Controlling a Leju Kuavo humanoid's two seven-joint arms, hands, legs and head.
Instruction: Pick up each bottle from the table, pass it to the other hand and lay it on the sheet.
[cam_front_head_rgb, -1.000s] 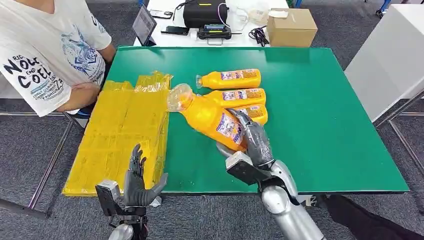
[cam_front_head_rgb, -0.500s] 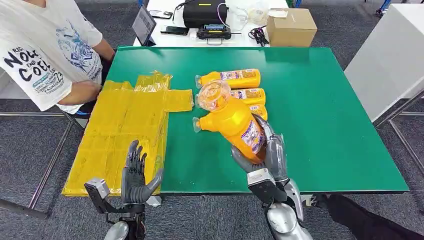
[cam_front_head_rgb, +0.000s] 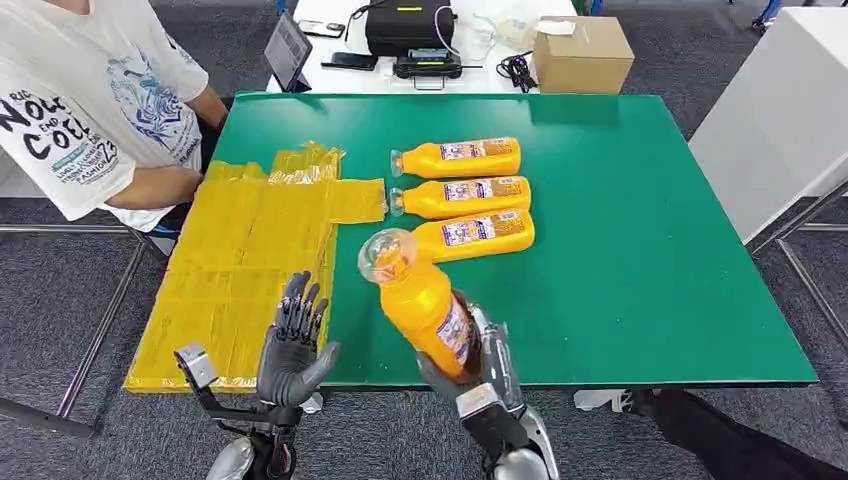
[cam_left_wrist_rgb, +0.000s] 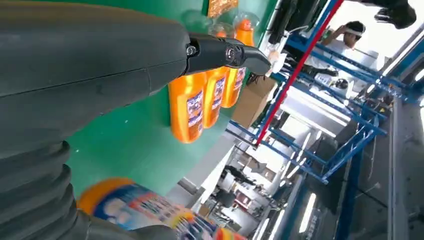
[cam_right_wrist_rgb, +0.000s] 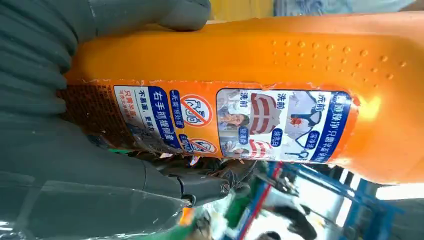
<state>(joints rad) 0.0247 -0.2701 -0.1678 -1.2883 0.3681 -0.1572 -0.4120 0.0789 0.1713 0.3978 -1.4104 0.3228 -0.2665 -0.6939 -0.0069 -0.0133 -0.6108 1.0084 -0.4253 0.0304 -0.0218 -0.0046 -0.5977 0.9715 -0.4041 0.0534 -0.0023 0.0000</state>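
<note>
We have one orange bottle (cam_front_head_rgb: 420, 305) up off the bench (cam_front_head_rgb: 640, 250), gripped low on its labelled body by our right hand (cam_front_head_rgb: 480, 375), whose fingers (cam_front_head_rgb: 495, 345) wrap round the far side while the thumb presses the near side; its clear cap tilts toward our left hand (cam_front_head_rgb: 292, 352). That hand stands empty, palm sideways and fingers (cam_front_head_rgb: 300, 305) spread, just beside the bottle and over the near edge of the yellow sheet (cam_front_head_rgb: 250, 260). Three more bottles (cam_front_head_rgb: 465, 196) lie side by side on the bench beyond the fingers. We judge the bottle full, fairly heavy, stiff but smooth-walled, so likely slippery. The left fingers should take the bare upper body, above the right fingers.
</note>
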